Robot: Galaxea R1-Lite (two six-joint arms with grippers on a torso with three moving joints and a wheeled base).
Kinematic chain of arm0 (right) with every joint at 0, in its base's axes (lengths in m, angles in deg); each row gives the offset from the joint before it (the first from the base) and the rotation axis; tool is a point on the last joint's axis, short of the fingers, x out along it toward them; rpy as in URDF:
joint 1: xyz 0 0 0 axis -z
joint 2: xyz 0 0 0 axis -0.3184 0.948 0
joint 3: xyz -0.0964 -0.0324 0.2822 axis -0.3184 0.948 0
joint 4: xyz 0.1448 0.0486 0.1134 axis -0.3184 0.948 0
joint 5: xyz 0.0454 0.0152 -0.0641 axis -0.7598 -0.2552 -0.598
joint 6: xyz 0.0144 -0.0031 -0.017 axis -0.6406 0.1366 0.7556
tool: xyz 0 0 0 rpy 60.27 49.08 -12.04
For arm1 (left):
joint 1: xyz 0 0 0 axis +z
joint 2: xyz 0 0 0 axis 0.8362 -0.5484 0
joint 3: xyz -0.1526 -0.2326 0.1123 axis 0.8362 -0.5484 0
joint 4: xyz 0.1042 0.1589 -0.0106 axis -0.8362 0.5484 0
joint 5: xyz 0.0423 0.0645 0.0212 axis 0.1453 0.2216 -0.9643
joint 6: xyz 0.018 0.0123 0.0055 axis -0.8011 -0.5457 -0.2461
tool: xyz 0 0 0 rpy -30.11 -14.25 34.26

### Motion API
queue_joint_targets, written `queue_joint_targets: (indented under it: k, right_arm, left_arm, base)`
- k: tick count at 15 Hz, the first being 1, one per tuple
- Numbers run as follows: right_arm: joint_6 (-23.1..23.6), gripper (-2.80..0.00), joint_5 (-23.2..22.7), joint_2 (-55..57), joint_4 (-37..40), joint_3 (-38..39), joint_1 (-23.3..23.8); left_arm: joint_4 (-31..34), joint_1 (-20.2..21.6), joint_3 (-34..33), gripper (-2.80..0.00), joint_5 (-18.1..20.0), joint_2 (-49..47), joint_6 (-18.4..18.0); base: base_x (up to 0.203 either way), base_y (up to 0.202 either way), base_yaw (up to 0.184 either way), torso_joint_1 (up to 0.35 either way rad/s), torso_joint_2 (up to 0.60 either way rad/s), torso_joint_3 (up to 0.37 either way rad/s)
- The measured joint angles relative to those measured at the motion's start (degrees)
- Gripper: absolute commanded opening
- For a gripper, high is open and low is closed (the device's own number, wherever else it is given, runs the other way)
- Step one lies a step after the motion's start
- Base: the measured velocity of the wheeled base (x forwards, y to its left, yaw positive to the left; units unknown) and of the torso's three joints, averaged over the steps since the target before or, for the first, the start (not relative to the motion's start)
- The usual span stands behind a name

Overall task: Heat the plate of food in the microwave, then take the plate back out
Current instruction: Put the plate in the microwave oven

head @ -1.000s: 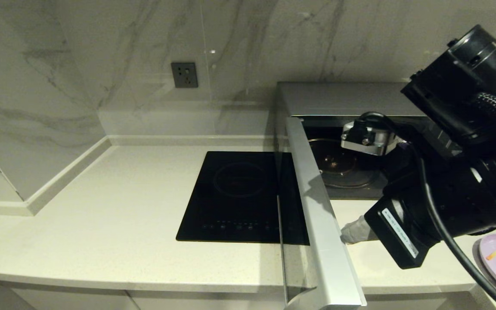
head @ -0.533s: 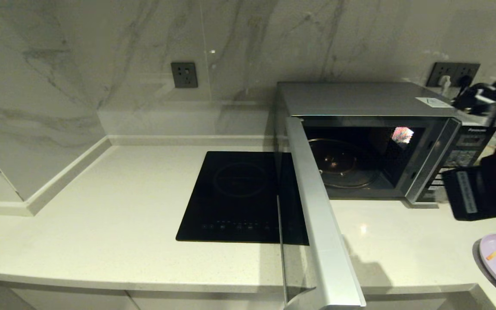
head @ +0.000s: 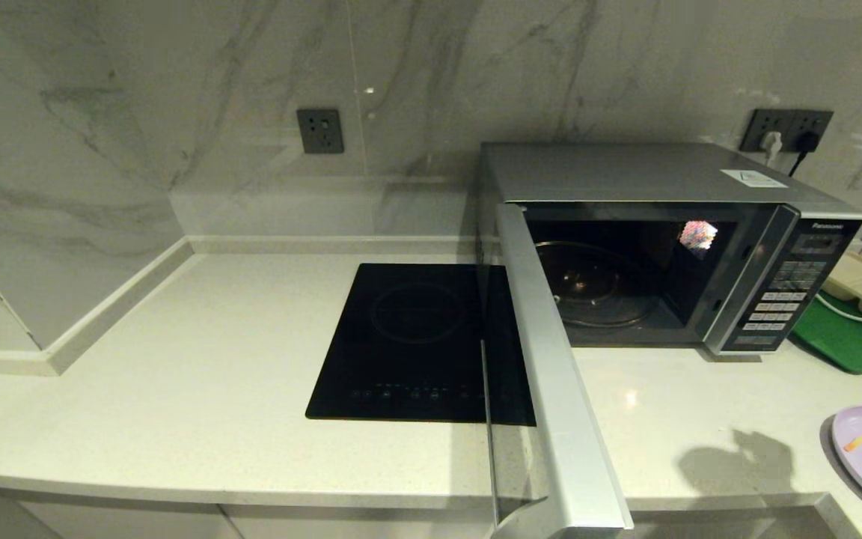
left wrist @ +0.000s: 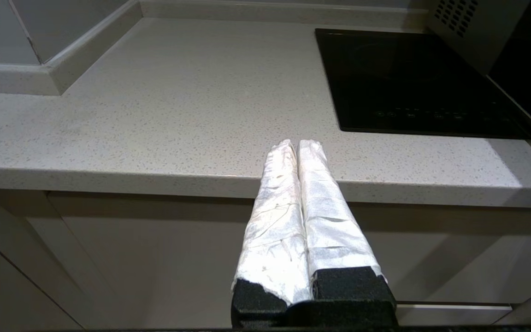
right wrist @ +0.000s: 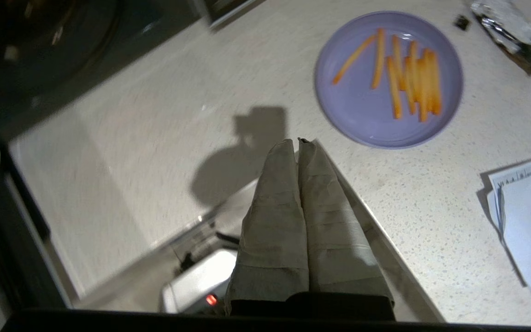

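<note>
The right end effector (right wrist: 297, 143) is hanging over the worktop (head: 214, 359) near its front edge, fingers pressed together and pinching nothing. The plate of food (right wrist: 388, 78) is lying just ahead of those tips and a little to one side, apart from them, at the worktop's far right. The fries are lying roughly parallel, lengthwise along the direction the fingers are pointing. The right arm is clearly the nearer; the left end effector (left wrist: 297, 144), also pressed together, is idling below the worktop's front edge, well away. The microwave (head: 648, 180) is standing with its door open, cavity vacant. I am counting 1 plate, about 10 fries, 1 microwave.
</note>
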Motion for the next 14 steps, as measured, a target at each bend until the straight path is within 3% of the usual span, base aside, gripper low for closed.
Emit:
queue_joint_targets:
  k: [1,2,6,8,11,14]
  right_arm:
    - [-0.8,-2.8,-1.5,0.7,-1.5,0.8,4.8]
    - [-1.8,0.0,-3.5,1.7,-2.7,2.3,8.5]
    - [-5.7,0.0,-10.3,4.8,-7.4,9.8,12.7]
    - [-10.5,0.0,-10.2,6.7,-9.5,11.9,13.5]
    - [-21.2,0.0,-6.7,10.3,-11.2,17.1,14.6]
    - [-25.9,0.0,-6.0,12.1,-19.1,26.7,16.0]
  left_arm:
    - [0.0,0.0,0.0,-2.8,0.0,0.0,0.0]
    - [0.0,0.0,0.0,-2.8,0.0,0.0,0.0]
    - [0.0,0.0,0.0,-2.8,0.0,0.0,0.0]
    - [0.0,0.0,0.0,-2.8,0.0,0.0,0.0]
    - [0.0,0.0,0.0,-2.8,0.0,0.0,0.0]
    - [0.0,0.0,0.0,-2.8,0.0,0.0,0.0]
  base:
    - [0.0,0.0,0.0,0.0,0.0,0.0]
    - [0.0,0.0,0.0,0.0,0.0,0.0]
    - [0.0,0.0,0.0,0.0,0.0,0.0]
    - [0.0,0.0,0.0,0.0,0.0,0.0]
    - [0.0,0.0,0.0,0.0,0.0,0.0]
    - [0.0,0.0,0.0,0.0,0.0,0.0]
